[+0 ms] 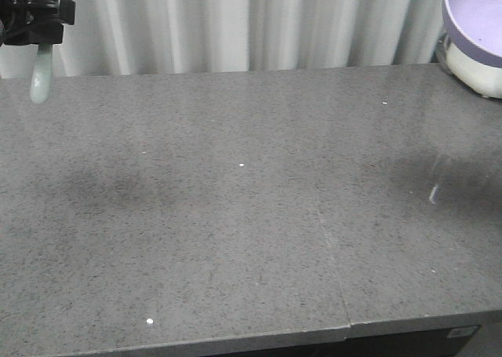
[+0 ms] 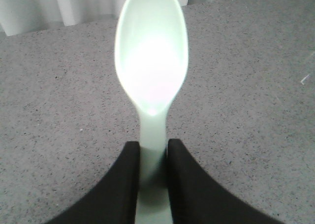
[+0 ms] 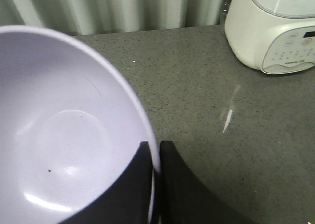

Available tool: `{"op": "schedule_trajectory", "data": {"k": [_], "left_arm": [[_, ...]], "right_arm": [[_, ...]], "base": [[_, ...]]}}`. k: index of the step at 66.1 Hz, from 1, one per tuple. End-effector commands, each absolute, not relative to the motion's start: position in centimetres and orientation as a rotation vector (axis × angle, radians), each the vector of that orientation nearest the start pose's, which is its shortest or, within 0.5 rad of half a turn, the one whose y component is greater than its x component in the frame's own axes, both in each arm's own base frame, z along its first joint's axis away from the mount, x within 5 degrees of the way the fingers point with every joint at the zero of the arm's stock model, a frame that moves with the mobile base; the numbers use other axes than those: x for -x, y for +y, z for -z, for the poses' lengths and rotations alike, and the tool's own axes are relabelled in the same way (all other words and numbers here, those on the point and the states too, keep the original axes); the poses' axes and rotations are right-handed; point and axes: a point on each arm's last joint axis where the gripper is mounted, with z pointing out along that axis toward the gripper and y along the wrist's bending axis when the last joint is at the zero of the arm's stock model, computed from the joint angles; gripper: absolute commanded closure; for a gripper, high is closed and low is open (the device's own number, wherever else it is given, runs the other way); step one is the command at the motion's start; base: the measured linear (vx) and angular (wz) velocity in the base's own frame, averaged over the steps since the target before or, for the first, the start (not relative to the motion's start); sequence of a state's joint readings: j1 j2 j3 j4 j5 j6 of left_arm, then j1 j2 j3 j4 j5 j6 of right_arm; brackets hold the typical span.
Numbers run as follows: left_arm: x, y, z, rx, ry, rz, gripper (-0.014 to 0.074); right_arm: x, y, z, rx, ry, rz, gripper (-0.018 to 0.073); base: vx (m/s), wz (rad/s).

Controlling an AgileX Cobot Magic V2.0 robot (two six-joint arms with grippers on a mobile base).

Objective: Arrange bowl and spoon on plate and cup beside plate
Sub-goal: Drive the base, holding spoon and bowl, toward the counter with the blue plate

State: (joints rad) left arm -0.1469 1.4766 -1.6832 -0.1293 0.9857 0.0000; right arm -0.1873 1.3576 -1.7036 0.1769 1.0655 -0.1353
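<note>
High at the far left, my left gripper [image 1: 35,16] is shut on the handle of the pale mint-green spoon [image 1: 41,78], which is held head up above the table. In the left wrist view the spoon [image 2: 151,61] points away from the gripper [image 2: 153,147], its handle clamped between both black fingers. The lavender bowl [image 1: 471,20] is held up at the top right corner. My right gripper [image 3: 156,147] is shut on the bowl [image 3: 64,130] at its rim, one finger inside and one outside. The plate and the cup are out of view.
A grey speckled stone table [image 1: 251,216] fills the front view, its front edge [image 1: 235,345] near the bottom. A white kitchen appliance [image 1: 478,71] stands at the back right, below the bowl, and is the white appliance [image 3: 270,32] in the right wrist view. A pale curtain [image 1: 235,20] hangs behind.
</note>
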Motion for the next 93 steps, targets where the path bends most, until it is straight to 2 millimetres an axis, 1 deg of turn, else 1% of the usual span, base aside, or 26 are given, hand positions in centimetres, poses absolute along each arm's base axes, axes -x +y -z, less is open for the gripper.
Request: {"op": "schedule_trajectory", "data": {"k": [1,25,68,93], "left_arm": [[-29.91,-5.68,-46.95,-0.128,2.134,0.272,0.0603],[-29.91,-5.68,-46.95,-0.128,2.134,0.272,0.0603],[-29.91,-5.68,-46.95,-0.128,2.134,0.272,0.0603],[-29.91,-5.68,-46.95,-0.128,2.134,0.272,0.0603]], "right_arm": [[-25.70,-3.57,-50.23,-0.062,2.054,-0.018,0.0565],[-25.70,-3.57,-50.23,-0.062,2.054,-0.018,0.0565],[-25.70,-3.57,-50.23,-0.062,2.054,-0.018,0.0565],[-25.69,-3.57,-50.21,-0.062,2.056,-0.019,0.0565]], "base": [[-0.03,-0.21],[-0.03,-0.32],[-0.04,-0.45],[-0.01,-0.28]]}}
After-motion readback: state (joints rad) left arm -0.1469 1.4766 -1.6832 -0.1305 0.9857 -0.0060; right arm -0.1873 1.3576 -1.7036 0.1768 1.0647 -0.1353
